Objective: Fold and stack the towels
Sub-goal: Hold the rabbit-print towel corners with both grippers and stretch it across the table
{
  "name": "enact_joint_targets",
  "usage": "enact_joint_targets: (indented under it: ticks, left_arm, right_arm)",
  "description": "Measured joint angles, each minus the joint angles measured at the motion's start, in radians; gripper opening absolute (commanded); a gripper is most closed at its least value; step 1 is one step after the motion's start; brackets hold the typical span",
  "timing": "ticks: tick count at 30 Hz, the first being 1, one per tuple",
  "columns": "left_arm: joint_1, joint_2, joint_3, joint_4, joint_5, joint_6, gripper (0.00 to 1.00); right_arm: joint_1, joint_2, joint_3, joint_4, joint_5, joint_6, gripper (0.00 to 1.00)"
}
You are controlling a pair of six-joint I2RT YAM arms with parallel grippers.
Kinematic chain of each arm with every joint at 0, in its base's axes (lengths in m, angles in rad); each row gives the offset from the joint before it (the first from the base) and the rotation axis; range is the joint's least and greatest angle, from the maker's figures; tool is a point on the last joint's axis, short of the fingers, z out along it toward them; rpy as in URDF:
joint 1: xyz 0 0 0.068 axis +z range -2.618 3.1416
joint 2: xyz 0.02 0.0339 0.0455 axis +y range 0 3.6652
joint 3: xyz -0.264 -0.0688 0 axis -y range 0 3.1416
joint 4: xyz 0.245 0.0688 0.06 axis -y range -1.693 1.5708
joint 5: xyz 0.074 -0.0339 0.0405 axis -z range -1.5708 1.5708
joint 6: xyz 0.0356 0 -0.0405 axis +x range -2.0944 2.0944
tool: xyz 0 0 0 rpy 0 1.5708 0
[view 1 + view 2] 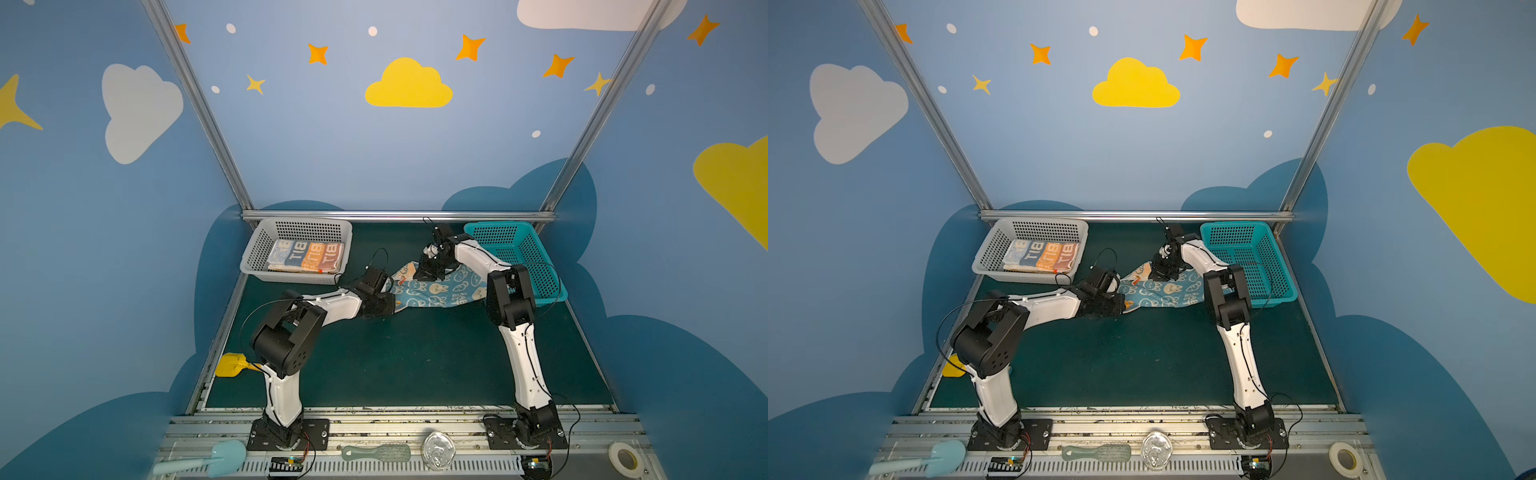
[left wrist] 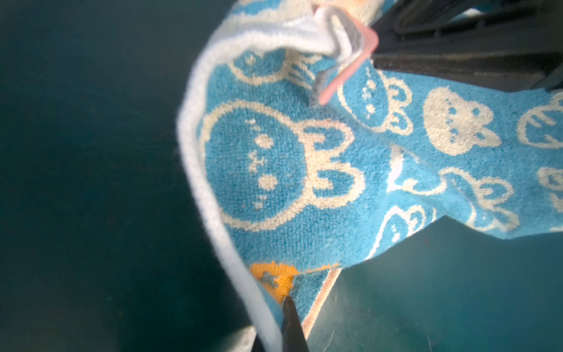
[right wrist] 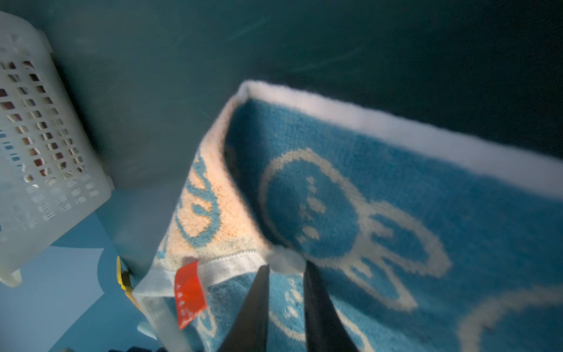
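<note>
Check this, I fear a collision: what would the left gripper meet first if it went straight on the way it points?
The left gripper would first push into the blue towel it pinches; beyond, probably the table top, though depth is unclear.

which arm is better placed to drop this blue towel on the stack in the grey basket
Left, probably. The left claw is shut on the towel corner, close by the grey basket; the right claw sits further over, nearer the teal basket.
</note>
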Motion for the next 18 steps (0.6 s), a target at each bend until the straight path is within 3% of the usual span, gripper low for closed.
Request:
enact_joint_targets:
  ticks: [18]
  left_arm:
    - [0.000,0.000,-0.019,0.007,0.021,0.000,0.03]
  right_arm:
    - [-0.003,0.008,0.002,0.116,-0.002,0.063,0.40]
